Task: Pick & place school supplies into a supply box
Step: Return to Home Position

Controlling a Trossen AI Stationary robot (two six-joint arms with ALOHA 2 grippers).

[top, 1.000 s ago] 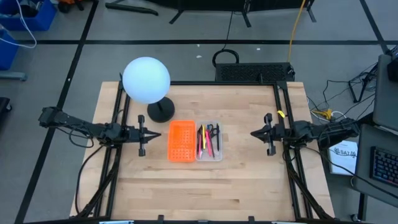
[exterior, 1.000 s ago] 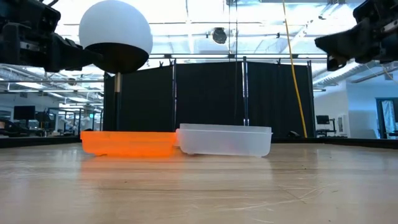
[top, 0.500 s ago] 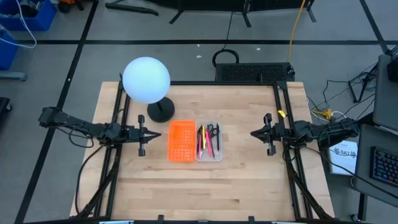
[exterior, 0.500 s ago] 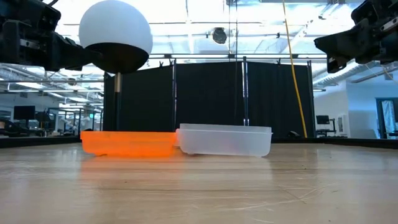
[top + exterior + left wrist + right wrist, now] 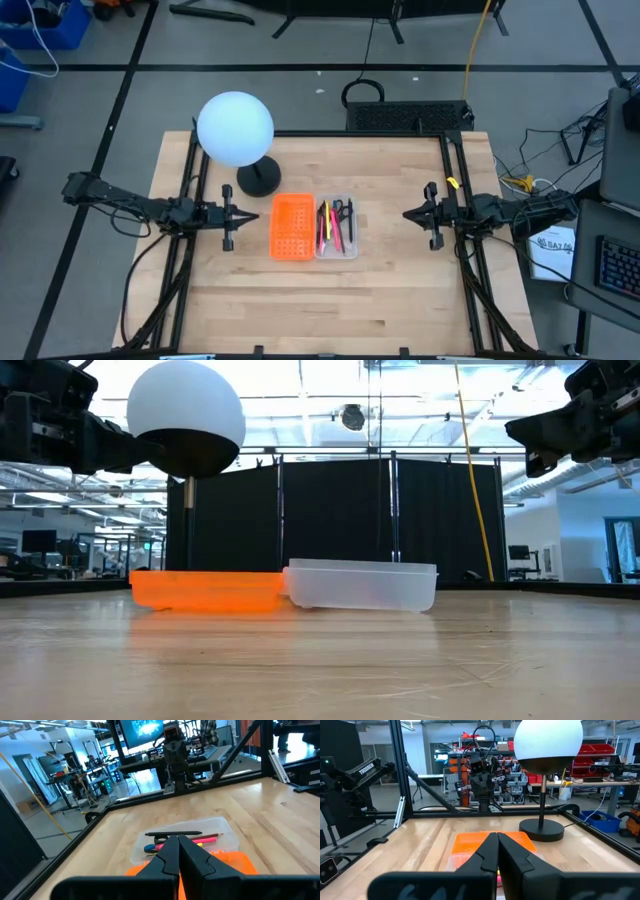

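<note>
Both arms hang at the table's sides, left gripper [image 5: 228, 216] and right gripper [image 5: 430, 215] pinched closed, holding nothing. The school supplies [image 5: 333, 225] lie inside the clear supply box [image 5: 337, 256], beside an orange perforated tray [image 5: 291, 228]. Light, stiff, slick pens look best gripped mid-barrel. Bare wooden table [image 5: 400, 290], globe lamp [image 5: 235, 128], busy lab beyond

On the wooden table [image 5: 320, 660] a clear supply box [image 5: 362, 586] is seen near the middle, and an orange tray [image 5: 205, 590] is placed just beside it, their ends touching. What lies inside the box cannot be told through its cloudy wall. Behind the orange tray a lamp [image 5: 186, 415] with a white globe is set. The left arm [image 5: 50, 420] is held high over the orange tray's side, the right arm [image 5: 580, 415] high on the opposite side. A black curtain [image 5: 380, 520] is hung behind the table.
</note>
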